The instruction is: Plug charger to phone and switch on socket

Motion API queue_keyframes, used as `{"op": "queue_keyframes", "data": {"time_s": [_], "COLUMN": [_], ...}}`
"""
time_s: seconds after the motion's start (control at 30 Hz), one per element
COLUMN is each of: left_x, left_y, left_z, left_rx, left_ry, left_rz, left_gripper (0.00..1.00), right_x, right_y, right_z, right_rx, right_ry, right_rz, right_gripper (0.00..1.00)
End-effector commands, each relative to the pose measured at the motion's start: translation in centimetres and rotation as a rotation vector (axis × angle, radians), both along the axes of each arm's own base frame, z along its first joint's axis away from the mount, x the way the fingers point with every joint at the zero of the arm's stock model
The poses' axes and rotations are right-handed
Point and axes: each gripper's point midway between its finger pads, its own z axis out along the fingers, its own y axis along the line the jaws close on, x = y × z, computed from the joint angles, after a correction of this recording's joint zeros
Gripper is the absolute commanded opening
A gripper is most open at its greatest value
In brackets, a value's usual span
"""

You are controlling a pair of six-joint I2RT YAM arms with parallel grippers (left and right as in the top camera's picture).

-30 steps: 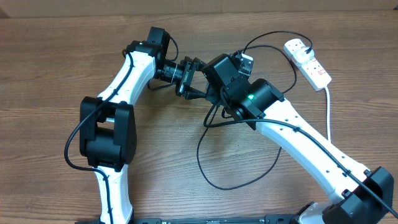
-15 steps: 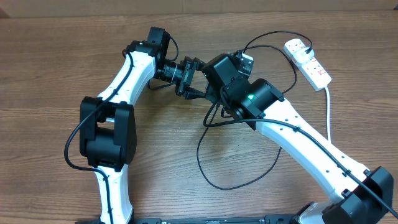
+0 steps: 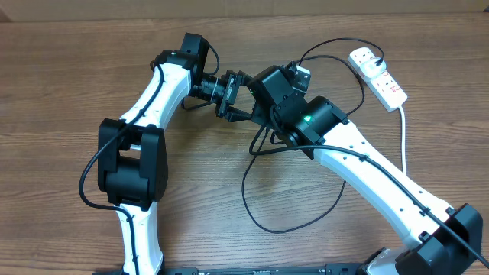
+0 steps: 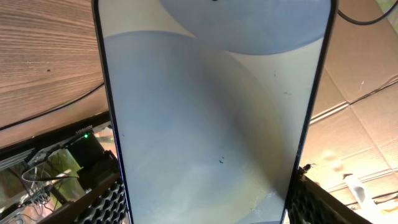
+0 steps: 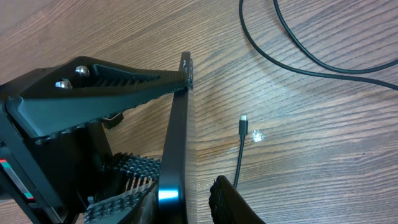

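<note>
The left fingers (image 4: pixel 102 202) are clenched on the phone (image 4: pixel 211 124), one ribbed pad on each long edge. Its pale screen fills the left wrist view, with top and bottom cut off. Of the right fingers (image 5: pixel 231 200) only the two dark tips show, at 6 o'clock, and I cannot tell if they grip. The charger (image 5: pixel 240 152) rises beside the right-hand tip, and its connector is near the phone's edge but apart from it. Overhead, the phone is hard to make out between the wrists. The socket (image 3: pixel 378 75) lies on the table (image 3: pixel 61 92) at 2 o'clock.
</note>
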Motion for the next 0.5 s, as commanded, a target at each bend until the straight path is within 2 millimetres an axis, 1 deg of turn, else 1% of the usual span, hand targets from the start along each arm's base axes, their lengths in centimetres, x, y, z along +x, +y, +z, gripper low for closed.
{"op": "queue_keyframes", "data": {"time_s": [0.0,0.07,0.17,0.3,0.47], "left_x": [0.53,0.53,0.53,0.52,0.54], "left_y": [-0.18,-0.18,-0.18,-0.19,-0.18], "left_z": [1.03,1.03,1.03,1.02,1.03], "left_rx": [-0.037,-0.037,-0.037,-0.038,-0.038], "left_ry": [-0.001,-0.001,-0.001,-0.009,-0.009], "left_rz": [0.002,0.002,0.002,0.000,0.000], "left_gripper": [0.66,0.66,0.66,0.66,0.67], "right_x": [0.25,0.26,0.30,0.31,0.32], "right_y": [0.43,0.44,0.48,0.48,0.49], "right_z": [0.58,0.59,0.62,0.62,0.64], "right_rx": [0.014,0.015,0.017,0.017,0.017], "right_ry": [-0.013,-0.014,-0.015,-0.016,-0.017], "right_rz": [0.001,0.001,0.002,0.001,0.001], "right_gripper": [0.20,0.17,0.16,0.09,0.04]}}
